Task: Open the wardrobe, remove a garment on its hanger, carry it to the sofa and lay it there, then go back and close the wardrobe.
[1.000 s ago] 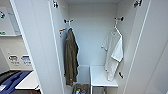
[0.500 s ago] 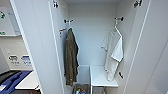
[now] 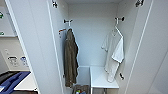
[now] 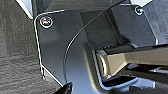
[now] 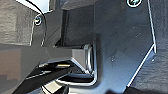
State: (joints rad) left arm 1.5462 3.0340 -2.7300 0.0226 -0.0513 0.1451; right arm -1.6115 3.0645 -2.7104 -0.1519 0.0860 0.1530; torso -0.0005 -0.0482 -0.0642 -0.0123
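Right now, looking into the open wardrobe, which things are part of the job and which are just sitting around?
Part of the job:
wardrobe, doors open
white T-shirt, hanging on the right side
hanger holding it

Just there:
olive-brown coat, hanging on the left
low white shelf
blue item outside the wardrobe

The wardrobe [image 3: 92, 37] stands straight ahead with both doors swung open, the left door [image 3: 35, 47] and the right door [image 3: 150, 55] flanking the interior. Inside, the coat [image 3: 70, 60] hangs on the left wall from a side hook [image 3: 67, 21]. On the right wall, the garment [image 3: 113, 53] hangs on the hanger [image 3: 117, 28] from another hook [image 3: 120, 18]. A low shelf [image 3: 101, 77] lies beneath the garment, right of the coat's hem. Some items [image 3: 80, 90] sit at the bottom, below the coat and left of the shelf.
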